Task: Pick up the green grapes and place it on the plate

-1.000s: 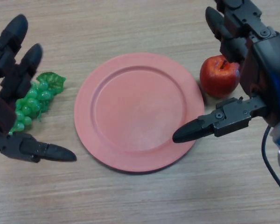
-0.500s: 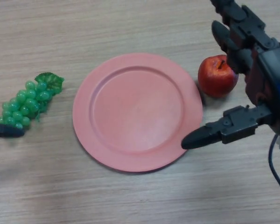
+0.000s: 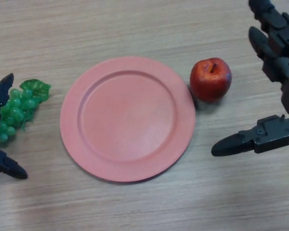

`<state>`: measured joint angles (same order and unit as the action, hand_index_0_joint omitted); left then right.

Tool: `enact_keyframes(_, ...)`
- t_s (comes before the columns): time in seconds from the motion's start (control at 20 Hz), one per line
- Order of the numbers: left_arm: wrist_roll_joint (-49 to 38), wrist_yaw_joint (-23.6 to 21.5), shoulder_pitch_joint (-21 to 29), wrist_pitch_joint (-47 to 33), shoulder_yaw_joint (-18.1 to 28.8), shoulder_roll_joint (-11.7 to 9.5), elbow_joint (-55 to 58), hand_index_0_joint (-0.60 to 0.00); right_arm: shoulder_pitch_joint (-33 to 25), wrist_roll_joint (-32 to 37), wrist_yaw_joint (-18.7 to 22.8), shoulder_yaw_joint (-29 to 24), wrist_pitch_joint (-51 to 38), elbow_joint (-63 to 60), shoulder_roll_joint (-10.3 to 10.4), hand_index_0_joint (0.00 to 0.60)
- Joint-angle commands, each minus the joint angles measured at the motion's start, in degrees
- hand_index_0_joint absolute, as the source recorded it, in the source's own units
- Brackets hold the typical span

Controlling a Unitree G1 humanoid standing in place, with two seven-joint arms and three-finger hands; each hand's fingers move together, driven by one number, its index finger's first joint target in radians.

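- We see the left hand [image 3: 0,96] at the left edge of the head view, mostly cut off; one dark finger lies over the near side of the bunch of green plastic grapes [image 3: 17,108], and its thumb [image 3: 7,167] points out across the table below the bunch.
- We read that hand as spread wide, thumb and finger well apart, bracketing the grapes with nothing clamped.
- The grapes lie flat on the light wood-grain table [image 3: 135,207], between that finger and thumb, with the leafy tip pointing away from the hand toward the plate.
- The round salmon-pink plate [image 3: 127,118] sits just beyond the grapes, on the side away from the left hand, apart from the bunch, with nothing on it.
- We find the right hand [image 3: 274,134] at the right edge, fingers straight and splayed, holding nothing.
- A red apple [image 3: 210,79] stands inward of the right hand, between its upper fingers and the plate's rim, just beside the rim.
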<state>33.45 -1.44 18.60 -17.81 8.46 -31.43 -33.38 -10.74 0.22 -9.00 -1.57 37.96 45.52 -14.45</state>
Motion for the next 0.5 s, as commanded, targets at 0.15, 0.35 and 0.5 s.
enact_keyframes(0.15, -2.79, -3.70, 0.42, -0.01, 3.36, -1.27, 2.83, -0.100, -0.83, 3.13, -0.20, -2.50, -9.61, 3.89, -1.32, 0.000)
enact_keyframes(0.35, -5.36, -6.78, 0.41, 0.84, 4.68, -1.66, 2.24, -0.487, -0.04, 3.44, -0.12, -2.45, -9.20, 4.77, -1.17, 0.450)
enact_keyframes(0.5, -24.36, -0.07, -0.02, 12.12, 9.61, 0.13, 7.23, -0.600, 0.42, 4.00, 0.14, -2.36, -7.48, 6.63, -1.02, 0.600)
